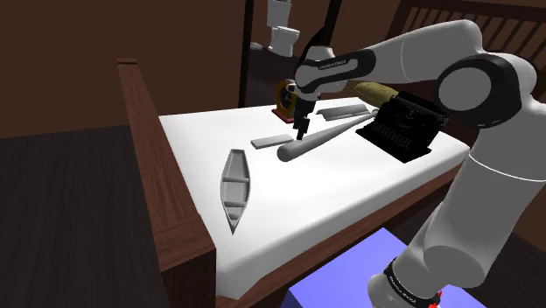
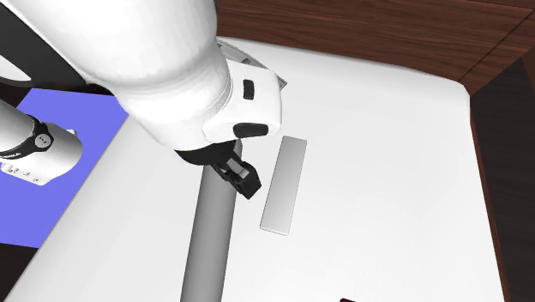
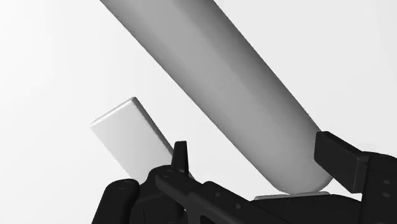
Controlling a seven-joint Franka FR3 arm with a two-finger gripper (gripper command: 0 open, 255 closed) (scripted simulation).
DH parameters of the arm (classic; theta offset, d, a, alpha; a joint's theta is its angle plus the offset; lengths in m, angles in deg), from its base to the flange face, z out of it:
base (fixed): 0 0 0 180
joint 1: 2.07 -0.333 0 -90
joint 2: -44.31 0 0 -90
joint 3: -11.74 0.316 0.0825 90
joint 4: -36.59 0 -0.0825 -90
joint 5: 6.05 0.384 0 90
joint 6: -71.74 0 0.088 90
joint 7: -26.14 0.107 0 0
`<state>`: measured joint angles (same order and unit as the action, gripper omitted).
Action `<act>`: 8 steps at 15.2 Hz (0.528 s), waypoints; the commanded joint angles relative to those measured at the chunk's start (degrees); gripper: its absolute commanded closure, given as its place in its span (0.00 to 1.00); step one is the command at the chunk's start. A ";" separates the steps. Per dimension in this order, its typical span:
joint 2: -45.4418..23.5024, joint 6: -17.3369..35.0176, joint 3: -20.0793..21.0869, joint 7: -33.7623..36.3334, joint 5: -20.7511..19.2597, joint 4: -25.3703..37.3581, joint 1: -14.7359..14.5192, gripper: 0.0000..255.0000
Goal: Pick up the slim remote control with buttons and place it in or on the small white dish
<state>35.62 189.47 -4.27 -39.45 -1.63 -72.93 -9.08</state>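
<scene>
Though a bat (image 2: 210, 240) lies alongside, remote (image 2: 284, 184) sits apart.

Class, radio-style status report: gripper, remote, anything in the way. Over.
Gripper open, holding nothing. Flat grey remote lies beside it, outside the fingers. Grey cylinder end sits between the fingers, in the way.

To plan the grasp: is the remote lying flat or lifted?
Flat: the remote lies on the white surface, beside the cylinder, outside the open gripper.

White arm (image 1: 490, 175), black pincer (image 1: 300, 133)
</scene>
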 commanded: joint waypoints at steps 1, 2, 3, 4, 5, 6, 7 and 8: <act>-5.31 0.31 0.53 -4.17 1.05 5.06 0.40 0.00; -7.53 0.42 0.93 -5.91 1.36 7.23 0.61 0.00; -9.73 0.48 1.37 -7.58 1.62 9.47 0.84 0.00; -11.93 0.48 1.83 -9.18 1.82 11.78 1.06 0.00; -14.13 0.42 2.30 -10.72 1.97 14.16 1.28 0.00; -16.33 0.31 2.78 -12.21 2.07 16.62 1.48 0.00; -18.55 0.14 3.29 -13.63 2.11 19.16 1.69 0.00; -20.60 -0.08 3.76 -14.90 2.11 21.58 1.86 0.00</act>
<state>17.24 189.79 -0.98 -52.81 0.44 -54.15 -7.44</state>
